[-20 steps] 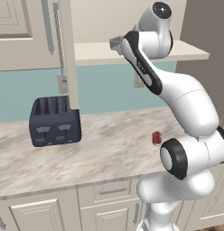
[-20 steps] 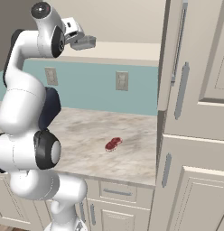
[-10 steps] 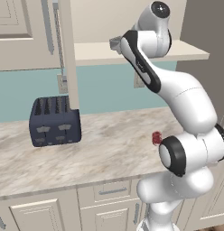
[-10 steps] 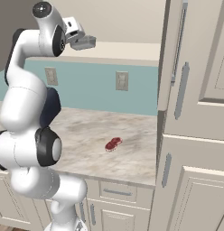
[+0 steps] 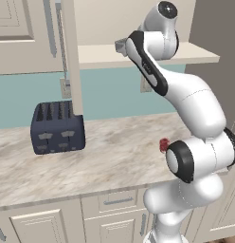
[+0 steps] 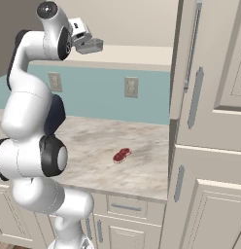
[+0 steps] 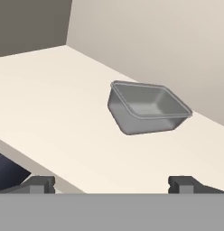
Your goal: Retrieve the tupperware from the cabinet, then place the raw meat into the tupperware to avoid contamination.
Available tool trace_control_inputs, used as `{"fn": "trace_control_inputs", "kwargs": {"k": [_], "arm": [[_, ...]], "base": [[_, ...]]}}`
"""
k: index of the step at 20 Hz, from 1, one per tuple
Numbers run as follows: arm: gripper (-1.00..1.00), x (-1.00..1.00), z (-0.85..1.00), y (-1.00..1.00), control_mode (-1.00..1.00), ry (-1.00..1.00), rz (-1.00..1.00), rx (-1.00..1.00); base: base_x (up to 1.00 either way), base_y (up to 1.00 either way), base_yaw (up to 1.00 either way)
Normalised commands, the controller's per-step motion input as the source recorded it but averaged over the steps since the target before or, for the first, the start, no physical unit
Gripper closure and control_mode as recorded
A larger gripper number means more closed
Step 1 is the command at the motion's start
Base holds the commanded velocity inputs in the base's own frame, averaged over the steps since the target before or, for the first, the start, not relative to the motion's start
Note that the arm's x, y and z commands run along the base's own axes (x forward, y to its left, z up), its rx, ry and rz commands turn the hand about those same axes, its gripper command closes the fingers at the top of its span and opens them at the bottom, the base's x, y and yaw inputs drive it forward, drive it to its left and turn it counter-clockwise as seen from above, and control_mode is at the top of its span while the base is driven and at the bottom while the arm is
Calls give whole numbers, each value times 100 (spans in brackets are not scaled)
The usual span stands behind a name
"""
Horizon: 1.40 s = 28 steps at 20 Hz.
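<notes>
Nothing has shifted over the last second: my fingers (image 7: 112, 182) still hang spread and empty at the cabinet (image 5: 138, 52) shelf edge, the tupperware (image 7: 147, 107) waits farther in on that shelf, and the raw meat (image 6: 122, 155) lies on the surface below.

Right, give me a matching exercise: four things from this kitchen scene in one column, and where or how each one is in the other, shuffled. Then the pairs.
1. tupperware
2. raw meat
3. toaster
4. gripper

A. on the counter, by the wall, under the open cabinet door
B. jaws open, raised at shelf height
C. empty, on the cabinet shelf
D. lying alone on the marbled counter

Pairs: 1-C, 2-D, 3-A, 4-B
</notes>
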Motion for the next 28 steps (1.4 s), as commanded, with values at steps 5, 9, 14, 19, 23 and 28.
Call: {"fn": "trace_control_inputs", "kwargs": {"k": [5,9,14,19,23,28], "arm": [[-100,8,-7,0,-100,-1,6,0],[-100,6,-11,0,-100,-2,7,0],[-100,6,-3,0,-100,-2,5,0],[-100,7,0,0,-100,-2,2,-1],[-100,10,0,0,-100,0,0,-1],[-100,12,0,3,-100,0,0,-1]], "base": [[0,0,0],[0,0,0],[0,0,0],[0,0,0],[0,0,0],[0,0,0]]}}
